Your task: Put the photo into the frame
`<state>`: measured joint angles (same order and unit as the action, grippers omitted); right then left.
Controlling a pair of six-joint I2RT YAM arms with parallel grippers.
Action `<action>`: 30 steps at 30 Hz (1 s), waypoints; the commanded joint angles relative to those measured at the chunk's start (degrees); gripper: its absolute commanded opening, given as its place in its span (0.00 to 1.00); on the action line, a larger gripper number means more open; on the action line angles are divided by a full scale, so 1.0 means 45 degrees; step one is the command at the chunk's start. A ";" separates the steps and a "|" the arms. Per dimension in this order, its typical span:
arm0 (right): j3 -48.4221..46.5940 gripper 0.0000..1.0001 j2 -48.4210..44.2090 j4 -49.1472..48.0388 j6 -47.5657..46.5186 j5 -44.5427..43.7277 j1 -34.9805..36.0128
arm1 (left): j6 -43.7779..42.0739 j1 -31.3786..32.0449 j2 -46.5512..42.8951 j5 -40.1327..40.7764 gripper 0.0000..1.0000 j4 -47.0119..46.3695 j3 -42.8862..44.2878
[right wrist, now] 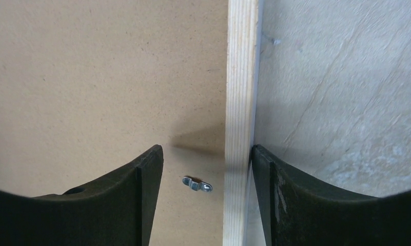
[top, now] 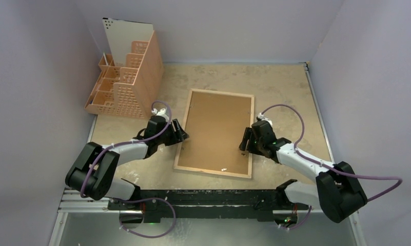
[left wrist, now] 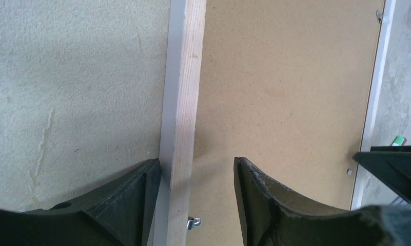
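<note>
Frame (top: 213, 172): face-down mid-bench (top: 280, 92), light wood rim up, brown backing sheet (top: 216, 130) lying inside it.
Photo: no print on show. Possibly under the backing, possibly the white sheet (top: 127, 35) standing in the peach organizer (top: 126, 82) at far left; cannot tell which.
Left end effector (left wrist: 195, 166): spread, straddling the left rail — outer finger against the rail's outside edge, inner finger over the backing, clear of the wood.
Right end effector (right wrist: 207, 151): spread likewise across the right rail, outer finger touching the outside edge, inner finger apart from the wood, a metal turn clip (right wrist: 197, 184) just beside it.
Step in hand: most likely pinching both rails to lift or turn the frame.
Doing it well: close both sides together, low on the rails; keep inner fingers off the clips and off the backing's edge; raise level — no twist, so the backing does not slip out.
Writing: none readable; no brand or label anywhere in view.
</note>
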<state>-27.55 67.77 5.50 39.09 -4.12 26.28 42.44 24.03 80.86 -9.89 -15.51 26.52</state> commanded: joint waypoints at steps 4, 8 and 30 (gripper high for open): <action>-0.1097 0.70 0.0194 0.3186 0.1191 -0.0511 0.1559 | -0.0091 0.0011 0.0226 0.0551 0.57 0.0998 0.0138; -0.1305 0.73 -0.0118 0.3886 0.1760 -0.0512 0.2207 | -0.0131 0.0016 0.0254 0.0619 0.57 0.1069 0.0162; -0.2176 0.59 0.0722 0.5789 0.4203 -0.3207 0.3398 | -0.0236 0.0011 0.0312 0.0588 0.57 0.1088 0.0142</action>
<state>-35.57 70.11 31.51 56.60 -16.05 41.32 42.37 24.03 80.93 -8.10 -14.50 27.11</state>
